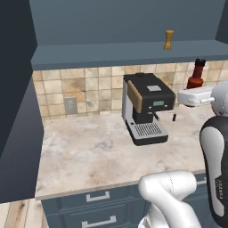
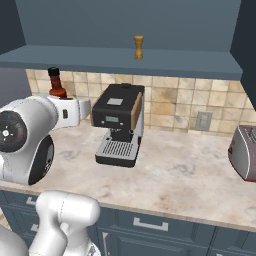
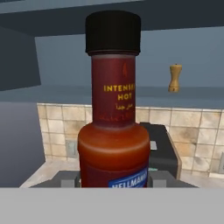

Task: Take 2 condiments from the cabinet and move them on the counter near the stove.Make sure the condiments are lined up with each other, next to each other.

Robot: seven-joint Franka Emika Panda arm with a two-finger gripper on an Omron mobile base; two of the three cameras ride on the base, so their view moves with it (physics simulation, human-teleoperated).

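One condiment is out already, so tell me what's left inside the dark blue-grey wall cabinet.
On the cabinet shelf stands one small tan-orange bottle with a rounded top. The shelf's far ends are in view.

My arm carries the red hot-sauce bottle (image 2: 57, 85) upright at left, above the counter (image 2: 190, 185). The tan-orange bottle (image 2: 138, 47) stands on the cabinet shelf (image 2: 75, 59). Below it, an espresso machine (image 2: 119, 131) sits on the counter; a toaster (image 2: 245, 152) lies at right.

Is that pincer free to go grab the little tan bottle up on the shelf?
Probably not yet: the pincer looks shut on the hot-sauce bottle. The tan bottle itself stands unobstructed.
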